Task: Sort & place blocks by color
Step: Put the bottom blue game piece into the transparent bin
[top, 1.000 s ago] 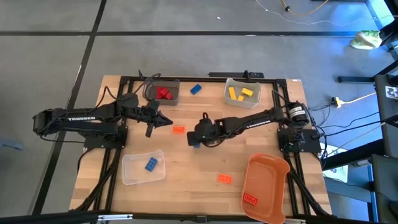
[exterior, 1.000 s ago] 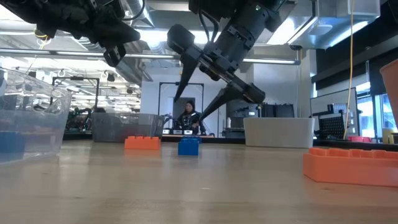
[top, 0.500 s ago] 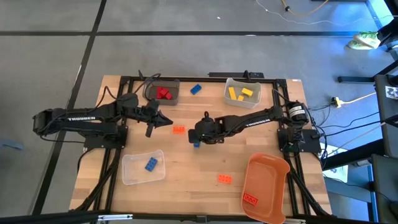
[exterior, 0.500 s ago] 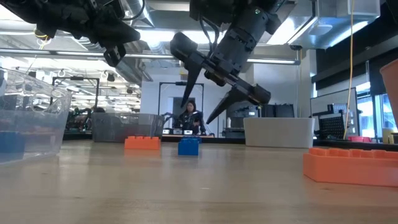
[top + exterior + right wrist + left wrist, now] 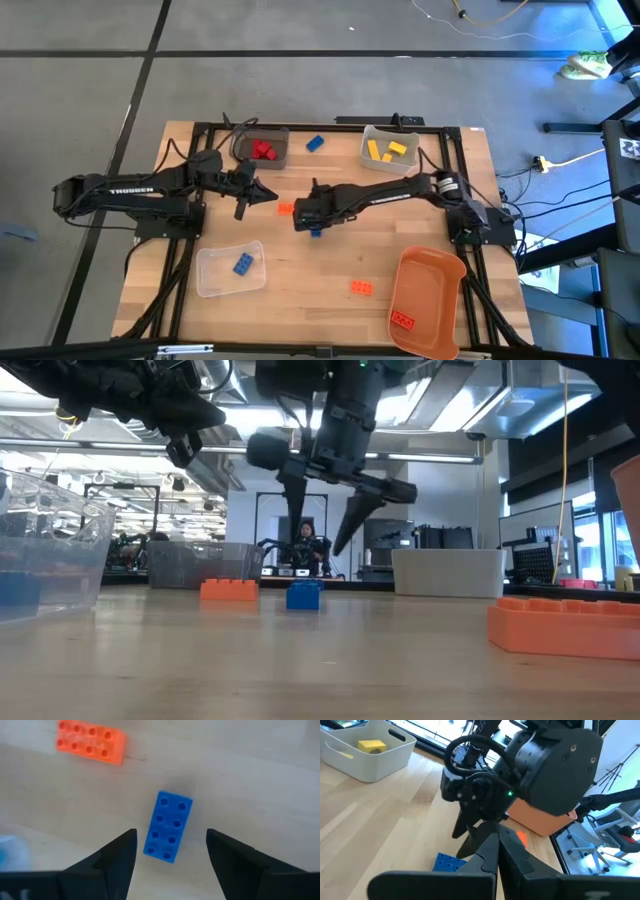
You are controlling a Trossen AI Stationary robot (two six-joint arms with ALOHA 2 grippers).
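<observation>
While right gripper [image 5: 170, 851] spreads above one blue block [image 5: 168, 826], three blues apparently show.

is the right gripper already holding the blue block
No, the right gripper hangs open above the blue block, which lies flat on the table.

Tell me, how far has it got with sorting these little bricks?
Partly done. Red bricks sit in the dark bin, yellow ones in the white bin, a blue one in the clear bin. The right gripper hangs open above a loose blue brick. Two orange bricks and another blue one lie loose. The left gripper waits, shut.
</observation>
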